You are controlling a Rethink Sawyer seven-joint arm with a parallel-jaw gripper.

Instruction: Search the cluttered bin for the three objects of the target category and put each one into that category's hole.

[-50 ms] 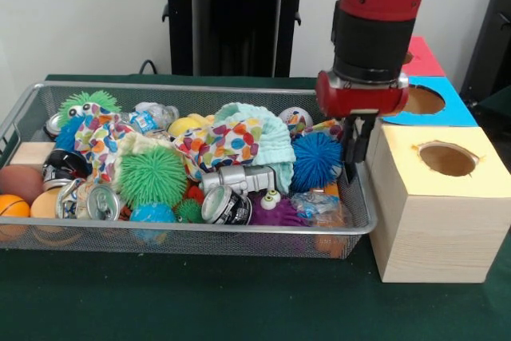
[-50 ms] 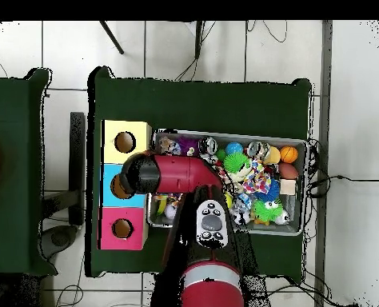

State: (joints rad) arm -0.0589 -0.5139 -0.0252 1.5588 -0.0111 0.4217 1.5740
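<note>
- Hanging over the right end of the wire bin (image 1: 363, 217), the gripper (image 1: 354, 149) reached down just inside the rim, next to the yellow-topped box (image 1: 435, 205).
- Its dark fingers pointed downward close together, but whether they were parted or closed on anything could not be told.
- Beside the gripper, inside the bin, lay a blue spiky ball (image 1: 316, 159); a mint-green cloth (image 1: 263, 129) and a spotted cloth (image 1: 219, 143) were heaped toward the bin's middle.
- A green spiky ball (image 1: 152, 176) sat left of the middle, with two crushed cans (image 1: 227, 205) near the bin's front wall.
- An orange ball (image 1: 13, 206) rested at the bin's left end.
- Outside the bin's right end stood three boxes in a row, each with a round hole: the yellow-topped one nearest the front, a blue one (image 1: 447, 109) behind it, and a red one (image 1: 421, 57) farthest back.
- Seen from overhead, the arm (image 2: 173, 174) crossed over the bin toward the boxes.
</note>
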